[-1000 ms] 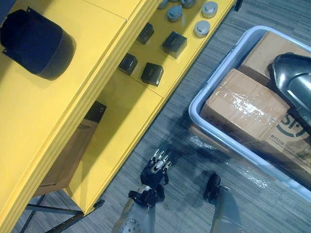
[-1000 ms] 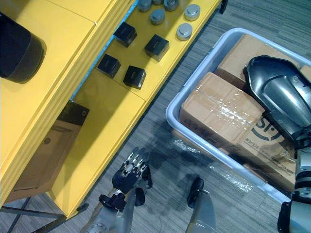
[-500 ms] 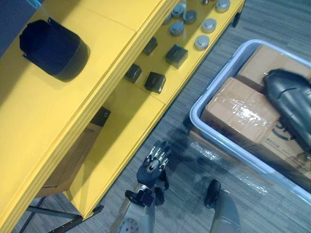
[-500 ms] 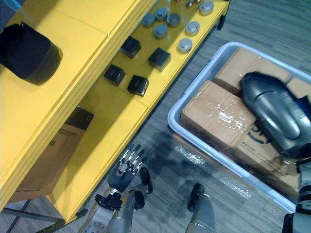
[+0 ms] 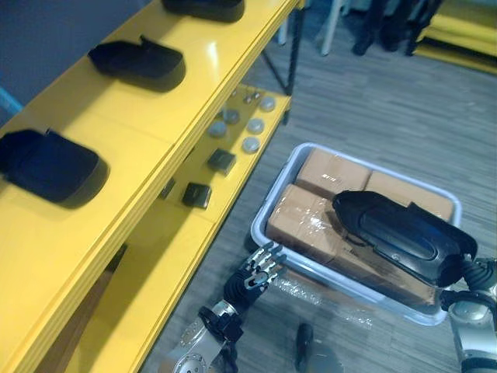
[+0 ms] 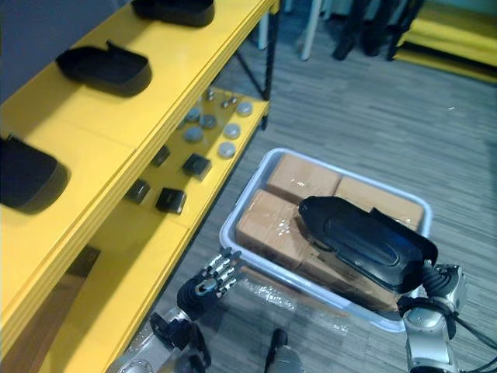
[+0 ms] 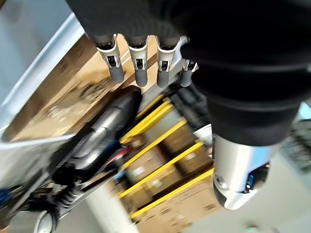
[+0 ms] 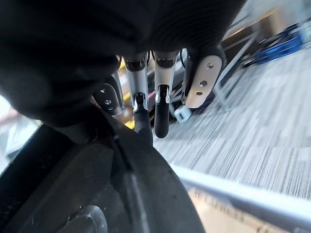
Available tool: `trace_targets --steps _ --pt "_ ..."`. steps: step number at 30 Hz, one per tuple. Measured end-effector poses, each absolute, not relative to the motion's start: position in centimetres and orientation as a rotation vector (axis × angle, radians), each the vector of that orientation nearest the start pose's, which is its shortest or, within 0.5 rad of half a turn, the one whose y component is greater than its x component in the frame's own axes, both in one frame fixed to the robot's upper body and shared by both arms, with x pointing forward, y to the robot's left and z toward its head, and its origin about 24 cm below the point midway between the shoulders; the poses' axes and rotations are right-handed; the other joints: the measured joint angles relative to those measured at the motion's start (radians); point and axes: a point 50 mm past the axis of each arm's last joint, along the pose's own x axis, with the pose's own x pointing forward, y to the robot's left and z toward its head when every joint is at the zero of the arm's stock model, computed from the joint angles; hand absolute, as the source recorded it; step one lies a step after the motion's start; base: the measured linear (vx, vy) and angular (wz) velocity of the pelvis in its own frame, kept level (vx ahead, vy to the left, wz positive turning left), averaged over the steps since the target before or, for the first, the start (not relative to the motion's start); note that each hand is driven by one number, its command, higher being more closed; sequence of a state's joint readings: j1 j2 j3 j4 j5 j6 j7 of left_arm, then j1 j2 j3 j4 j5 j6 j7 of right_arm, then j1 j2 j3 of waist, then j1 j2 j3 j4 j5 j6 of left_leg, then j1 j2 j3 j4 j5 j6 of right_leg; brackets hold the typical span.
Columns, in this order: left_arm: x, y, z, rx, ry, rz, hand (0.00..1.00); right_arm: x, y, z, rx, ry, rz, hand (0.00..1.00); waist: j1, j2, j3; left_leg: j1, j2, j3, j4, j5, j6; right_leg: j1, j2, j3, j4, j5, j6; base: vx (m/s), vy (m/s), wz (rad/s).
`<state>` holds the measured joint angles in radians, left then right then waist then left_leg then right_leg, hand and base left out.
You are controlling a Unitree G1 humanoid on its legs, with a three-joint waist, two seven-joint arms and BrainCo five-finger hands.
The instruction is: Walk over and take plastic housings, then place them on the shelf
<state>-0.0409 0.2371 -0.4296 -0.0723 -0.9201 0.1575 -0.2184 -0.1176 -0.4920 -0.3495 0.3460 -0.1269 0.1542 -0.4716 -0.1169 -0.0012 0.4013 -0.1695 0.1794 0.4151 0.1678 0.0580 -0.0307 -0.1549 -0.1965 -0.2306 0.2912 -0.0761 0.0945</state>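
black housing (image 5: 400,237) apparently held over grey bin (image 5: 268,203).

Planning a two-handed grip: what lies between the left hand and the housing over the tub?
In the left eye view, the grey tub's rim and a wrapped cardboard box lie between the left hand and the plastic housing.

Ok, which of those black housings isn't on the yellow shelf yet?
The glossy housing carried by the right hand above the grey bin. The other three housings lie on the shelf's top level.
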Motion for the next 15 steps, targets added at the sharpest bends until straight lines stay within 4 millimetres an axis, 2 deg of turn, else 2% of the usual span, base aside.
trace_targets --steps 2,9,13,15 --pt "23.0 5.8 3.2 -0.655 0.357 -0.709 0.0 23.4 -34.7 5.7 -0.56 0.178 -0.873 1.0 -0.012 -0.002 -0.043 0.057 -0.006 0.028 -0.039 -0.001 -0.001 0.056 0.008 0.017 -0.071 0.027 0.006 0.15 0.063 -0.32" --pt "21.9 2.4 -0.6 -0.657 0.669 -0.721 0.0 24.2 -30.5 4.3 -0.521 0.134 -0.789 1.0 -0.015 -0.004 -0.153 0.196 -0.033 0.065 -0.151 0.013 -0.023 0.167 0.019 0.034 -0.158 0.042 0.012 0.08 0.022 -0.13" --pt "21.9 0.8 -0.8 -0.671 0.71 -0.697 0.0 24.8 -28.3 4.7 -0.489 0.048 -0.745 1.0 -0.016 -0.003 -0.18 0.249 -0.046 0.078 -0.218 0.037 -0.027 0.192 0.023 0.042 -0.172 0.043 0.011 0.01 0.006 -0.09" --pt "22.5 0.2 -0.3 -0.66 0.682 -0.67 0.0 25.2 -26.7 5.0 -0.467 -0.013 -0.708 1.0 -0.017 -0.004 -0.191 0.272 -0.053 0.083 -0.254 0.056 -0.028 0.196 0.026 0.048 -0.173 0.043 0.011 -0.01 -0.008 -0.07"
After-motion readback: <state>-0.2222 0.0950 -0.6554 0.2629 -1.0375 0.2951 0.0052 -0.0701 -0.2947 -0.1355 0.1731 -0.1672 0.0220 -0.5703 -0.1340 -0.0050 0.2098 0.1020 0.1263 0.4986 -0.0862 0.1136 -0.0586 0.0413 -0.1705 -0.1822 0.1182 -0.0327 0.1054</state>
